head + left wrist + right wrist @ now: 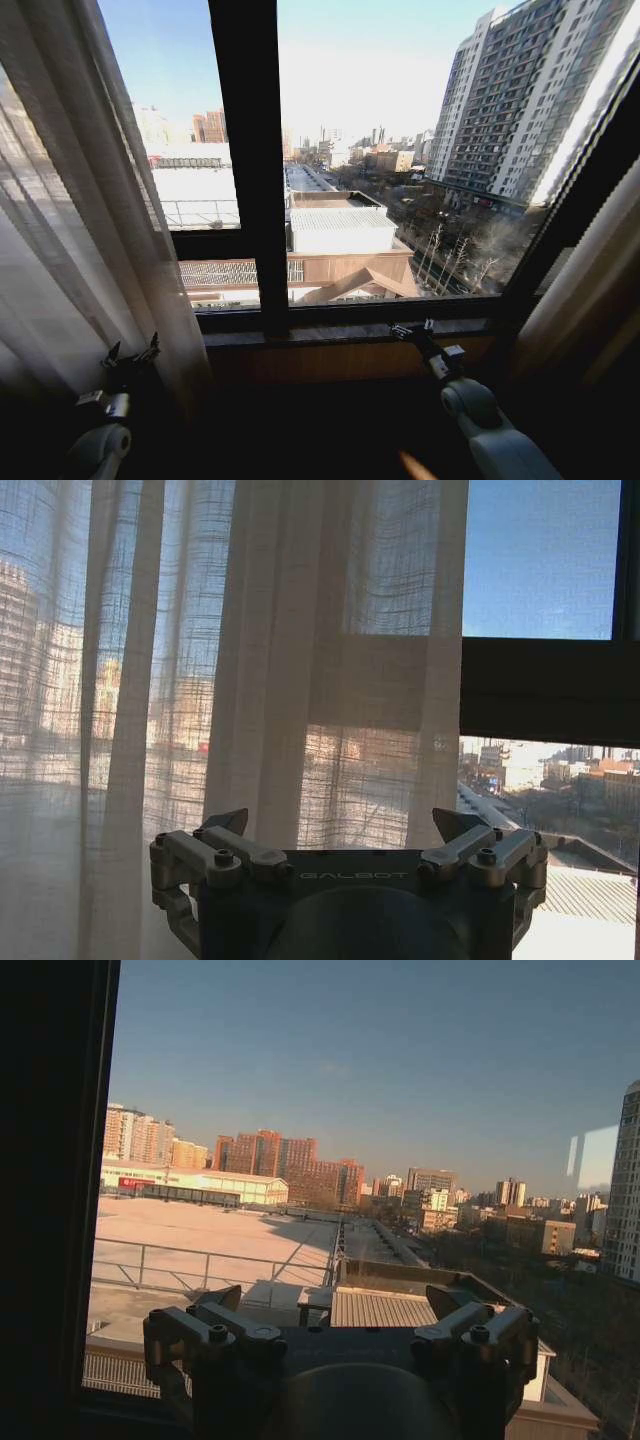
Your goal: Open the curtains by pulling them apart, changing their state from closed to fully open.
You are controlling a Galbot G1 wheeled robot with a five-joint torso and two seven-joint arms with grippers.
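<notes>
Hanging gathered at the far left of the window, the sheer white-cream pleated curtain panel [75, 220] is bunched against the frame, leaving the glass beside it uncovered. A second cream fabric panel [590, 290] stands bunched at the right edge of the window. Between them the dark window frame [250, 160] with its thick vertical mullion shows a city view of rooftops and a tall grey apartment block [530, 100].

Low on the left, the left gripper [130, 353] sits just in front of the lower folds of the left curtain, its dark fingers spread apart and holding nothing; from the left wrist view the same left gripper [345, 830] faces the translucent curtain [250, 660], which hangs close ahead without being pinched.

Farther right, the right gripper [412, 329] is in front of the grey sill [330, 355], fingers apart and empty. From the right wrist view, the right gripper [340, 1305] points at bare glass.
</notes>
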